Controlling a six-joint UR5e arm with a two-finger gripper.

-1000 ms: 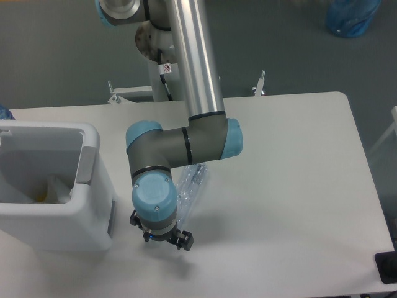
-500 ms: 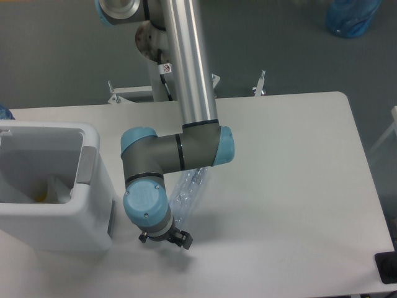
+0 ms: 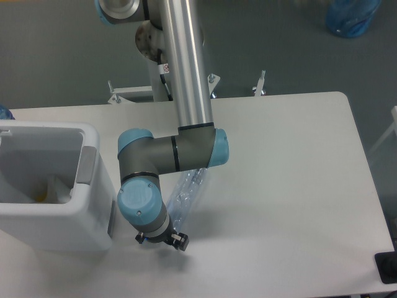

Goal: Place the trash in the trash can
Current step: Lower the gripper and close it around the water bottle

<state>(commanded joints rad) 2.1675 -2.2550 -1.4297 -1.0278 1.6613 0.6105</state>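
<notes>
The trash in view is a long clear plastic wrapper lying on the white table, its lower end tucked under my wrist. My gripper (image 3: pixel 161 239) points down at the table just left of the wrapper's near end. Its black fingers show below the blue wrist cap, but I cannot tell whether they touch the wrapper. The trash can (image 3: pixel 87 205), a white boxy bin with a grey side panel, stands at the left edge, close beside my wrist. Something pale and yellowish lies inside it.
My arm's silver tube (image 3: pixel 186 62) crosses the back of the table. A blue bag (image 3: pixel 350 15) sits on the floor at the far right. A black object (image 3: pixel 388 267) shows at the table's near right corner.
My wrist and elbow have shifted left toward the trash can and a little nearer the front edge. The wrapper lies in the same place.
</notes>
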